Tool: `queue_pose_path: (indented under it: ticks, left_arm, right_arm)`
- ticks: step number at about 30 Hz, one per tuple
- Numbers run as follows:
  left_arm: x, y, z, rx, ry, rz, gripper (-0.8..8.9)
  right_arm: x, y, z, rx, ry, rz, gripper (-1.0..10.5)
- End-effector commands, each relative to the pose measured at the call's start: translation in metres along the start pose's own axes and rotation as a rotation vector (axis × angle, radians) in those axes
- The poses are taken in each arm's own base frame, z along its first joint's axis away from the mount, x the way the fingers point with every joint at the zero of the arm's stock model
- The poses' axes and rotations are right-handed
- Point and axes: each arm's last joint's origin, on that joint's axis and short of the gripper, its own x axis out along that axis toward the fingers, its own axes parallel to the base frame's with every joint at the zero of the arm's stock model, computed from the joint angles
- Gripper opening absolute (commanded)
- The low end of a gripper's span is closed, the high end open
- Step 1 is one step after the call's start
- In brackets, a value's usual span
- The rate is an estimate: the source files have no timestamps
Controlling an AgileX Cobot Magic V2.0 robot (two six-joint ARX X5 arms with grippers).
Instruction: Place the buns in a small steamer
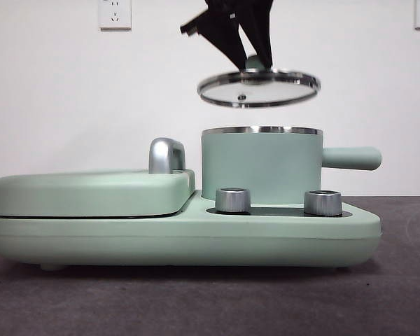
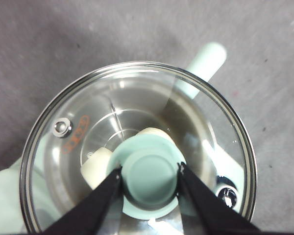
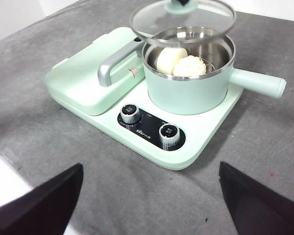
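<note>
The small steamer (image 1: pixel 260 166) is a mint-green pot with a steel rim and a stubby side handle (image 1: pixel 351 158), standing on the right of a cooker base. Its glass lid (image 1: pixel 259 88) hangs slightly tilted a little above the pot. My left gripper (image 2: pixel 149 169) is shut on the lid's green knob (image 2: pixel 151 177). Both buns lie inside the steamer (image 3: pixel 191 90): a smooth cream one (image 3: pixel 170 58) and a ridged one (image 3: pixel 191 66) side by side. My right gripper (image 3: pixel 152 200) is open with nothing in it, back from the cooker over the table.
The flat mint-green griddle lid (image 1: pixel 91 192) with a chrome handle (image 1: pixel 166 155) covers the cooker's left half. Two steel dials (image 3: pixel 131 113) (image 3: pixel 169 133) sit on the base (image 1: pixel 196 241) in front of the pot. Grey table surface lies around it.
</note>
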Motion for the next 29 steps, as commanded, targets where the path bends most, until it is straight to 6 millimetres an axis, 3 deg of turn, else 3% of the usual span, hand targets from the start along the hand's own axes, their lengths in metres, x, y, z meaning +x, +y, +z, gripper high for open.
queue_pose_path:
  ticks: [1, 7, 29]
  left_arm:
    - [0.008, -0.001, 0.005, 0.004, -0.024, -0.008, 0.15]
    - [0.029, 0.002, 0.006, 0.011, -0.005, 0.009, 0.15]
    - [0.053, 0.002, 0.003, 0.056, 0.053, 0.003, 0.15]
  right_arm:
    - [-0.002, 0.001, 0.003, -0.012, -0.016, 0.013, 4.4]
    - [-0.002, 0.001, 0.003, -0.010, -0.016, 0.012, 4.4]
    - [-0.002, 0.000, 0.003, 0.001, -0.017, 0.005, 4.4]
